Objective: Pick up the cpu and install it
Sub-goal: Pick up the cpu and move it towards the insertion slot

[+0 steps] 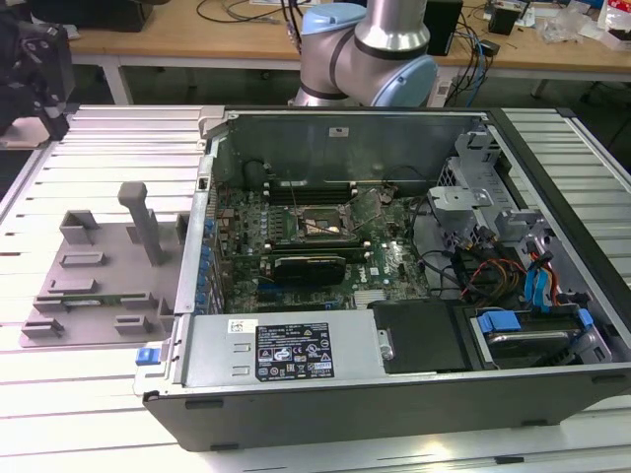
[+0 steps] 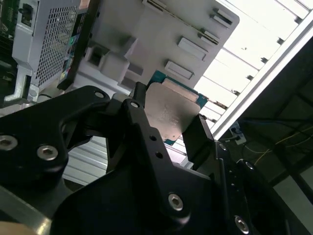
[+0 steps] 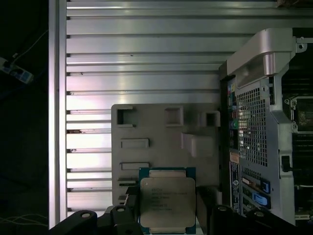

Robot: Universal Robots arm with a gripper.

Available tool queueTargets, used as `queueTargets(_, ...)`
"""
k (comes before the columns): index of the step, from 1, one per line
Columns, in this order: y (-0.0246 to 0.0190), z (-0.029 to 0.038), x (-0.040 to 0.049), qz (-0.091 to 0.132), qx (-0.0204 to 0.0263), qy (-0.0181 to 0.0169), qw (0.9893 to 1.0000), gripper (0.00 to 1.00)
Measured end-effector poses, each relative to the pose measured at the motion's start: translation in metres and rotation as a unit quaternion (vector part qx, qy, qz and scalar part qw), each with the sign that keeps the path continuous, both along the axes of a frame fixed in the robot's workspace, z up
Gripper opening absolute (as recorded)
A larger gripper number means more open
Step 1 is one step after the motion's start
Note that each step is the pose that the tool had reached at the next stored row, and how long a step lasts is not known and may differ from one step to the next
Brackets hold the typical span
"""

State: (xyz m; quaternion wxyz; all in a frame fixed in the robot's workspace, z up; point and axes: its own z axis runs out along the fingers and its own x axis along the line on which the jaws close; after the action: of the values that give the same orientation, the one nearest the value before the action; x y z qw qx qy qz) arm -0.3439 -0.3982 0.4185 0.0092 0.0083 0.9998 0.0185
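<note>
Gripper (image 2: pixel 170 109) clamped on the cpu (image 3: pixel 167 203) — side edges hidden behind fingers (image 2: pixel 143 122) — over the grey tray (image 3: pixel 161 132).

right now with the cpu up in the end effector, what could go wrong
The end effector pinches the cpu only by two opposite edges, so it might slip or tilt and drop onto the grey tray below. The computer case stands close beside it; a low swing could clip its wall.
</note>
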Motion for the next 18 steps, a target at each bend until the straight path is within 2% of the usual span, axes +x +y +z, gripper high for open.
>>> queueTargets(1,0.0000,-0.0001,0.0024,0.000,0.0001,0.0000,1.0000,0.55)
queueTargets(2,0.0000,0.0000,0.0093,0.000,0.0000,0.0001,1.0000,0.55)
queueTargets(5,0.0000,0.0000,0.0217,0.000,0.0000,0.0005,1.0000,0.55)
queueTargets(11,0.0000,0.0000,0.0393,0.000,0.0000,0.0010,1.0000,0.55)
queueTargets(14,0.0000,0.0000,0.0527,0.000,0.0000,0.0013,1.0000,0.55)
queueTargets(16,0.0000,0.0000,0.0583,0.000,0.0000,0.0015,1.0000,0.55)
queueTargets(18,0.0000,0.0000,0.0698,0.000,0.0000,0.0018,1.0000,0.55)
